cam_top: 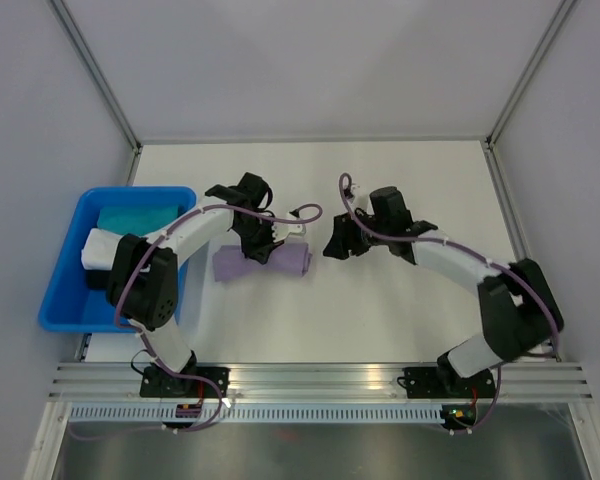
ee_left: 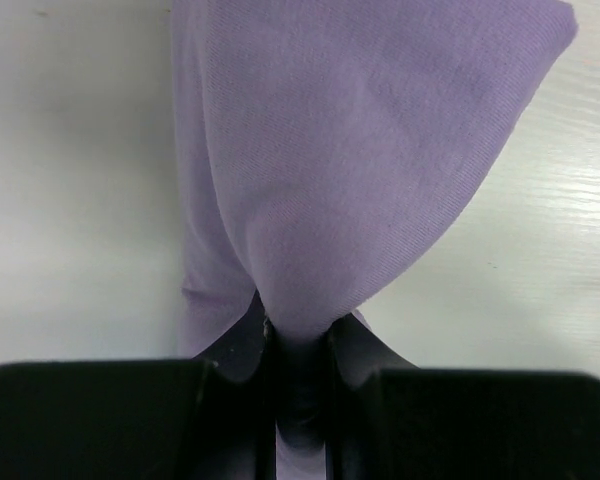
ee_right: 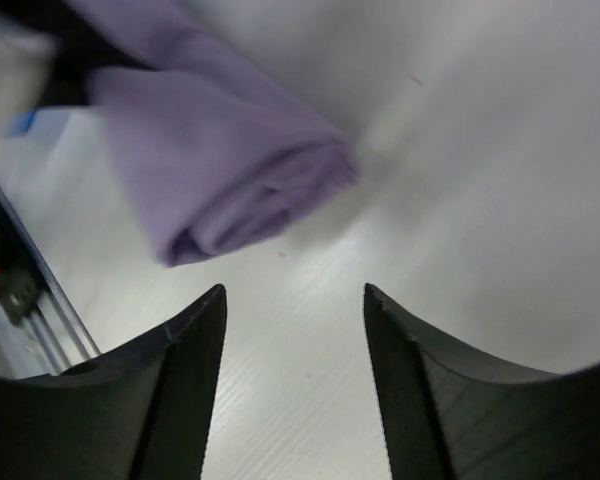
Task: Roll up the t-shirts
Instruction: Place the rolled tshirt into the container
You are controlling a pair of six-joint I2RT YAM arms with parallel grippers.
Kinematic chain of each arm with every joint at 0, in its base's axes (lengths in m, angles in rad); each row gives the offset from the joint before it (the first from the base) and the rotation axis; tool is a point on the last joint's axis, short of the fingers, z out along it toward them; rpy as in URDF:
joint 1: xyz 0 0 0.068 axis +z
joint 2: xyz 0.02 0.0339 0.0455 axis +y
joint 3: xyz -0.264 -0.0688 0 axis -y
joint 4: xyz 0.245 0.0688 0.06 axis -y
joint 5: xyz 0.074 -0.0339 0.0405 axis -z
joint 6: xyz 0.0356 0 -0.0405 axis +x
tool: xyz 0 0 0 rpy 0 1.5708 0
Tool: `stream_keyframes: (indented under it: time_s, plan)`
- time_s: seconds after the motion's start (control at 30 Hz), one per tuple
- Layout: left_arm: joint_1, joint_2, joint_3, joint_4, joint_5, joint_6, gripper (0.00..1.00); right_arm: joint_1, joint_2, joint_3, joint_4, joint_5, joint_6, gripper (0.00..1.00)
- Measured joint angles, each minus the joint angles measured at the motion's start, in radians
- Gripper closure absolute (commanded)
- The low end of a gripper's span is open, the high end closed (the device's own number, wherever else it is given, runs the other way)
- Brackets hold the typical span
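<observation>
Looks nearly done to me: left tool (ee_left: 298, 340) pinches the middle of the thin lavender fabric t-shirt (cam_top: 292, 260), already a snug roll lying mid-surface, with the spread, empty right tool (ee_right: 295, 295) at its 3 o'clock, but probably some more handling with both tools remains.

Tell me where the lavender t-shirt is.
In the top view the t-shirt lies on the table left of centre, right of the blue bin, pinched by the left tool, the open right tool beside it.
</observation>
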State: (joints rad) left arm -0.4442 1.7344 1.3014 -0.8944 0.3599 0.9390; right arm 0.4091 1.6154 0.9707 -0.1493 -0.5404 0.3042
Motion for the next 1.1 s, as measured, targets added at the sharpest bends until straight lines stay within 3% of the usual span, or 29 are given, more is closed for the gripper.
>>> stream_keyframes:
  time_s: [0.13,0.27,0.67,1.1]
  plan:
    - [0.000,0.019,-0.011,-0.040,0.053,0.000,0.98,0.220,-0.344,-0.241,0.256,0.029,-0.293,0.24]
    - [0.000,0.032,-0.015,-0.069,0.100,0.000,0.98,0.235,-0.489,-0.410,0.430,0.026,-0.499,0.24]
    - [0.005,0.087,-0.015,-0.120,0.167,0.007,0.98,0.417,-0.317,-0.470,0.531,0.129,-0.977,0.22]
    - [0.006,0.092,-0.014,-0.130,0.168,0.027,0.98,0.509,-0.124,-0.440,0.607,0.262,-1.174,0.21]
